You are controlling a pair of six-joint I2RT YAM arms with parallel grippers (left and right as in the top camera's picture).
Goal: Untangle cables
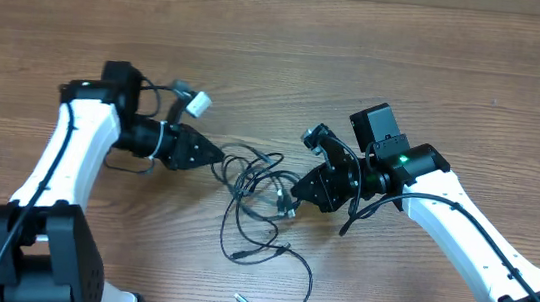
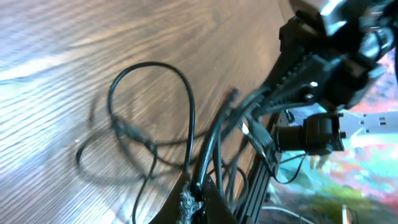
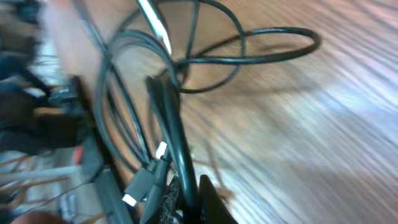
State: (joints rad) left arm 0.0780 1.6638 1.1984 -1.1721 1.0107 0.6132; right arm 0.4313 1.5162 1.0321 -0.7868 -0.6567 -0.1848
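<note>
A tangle of thin black cables (image 1: 255,178) lies on the wooden table between the two arms. One loop trails toward the front edge (image 1: 284,255). My left gripper (image 1: 217,154) points right at the tangle's left side. In the left wrist view it (image 2: 194,198) is shut on a black cable (image 2: 191,118) that runs up into a loop. My right gripper (image 1: 296,188) points left at the tangle's right side. In the right wrist view it (image 3: 189,200) is shut on a thick black cable (image 3: 177,134), with a plug (image 3: 140,183) beside it.
A loose plug end (image 1: 240,297) lies near the front edge. A white wrist camera is mounted on the left gripper. The arm bases (image 1: 38,257) stand at the front corners of the wooden table (image 1: 290,53).
</note>
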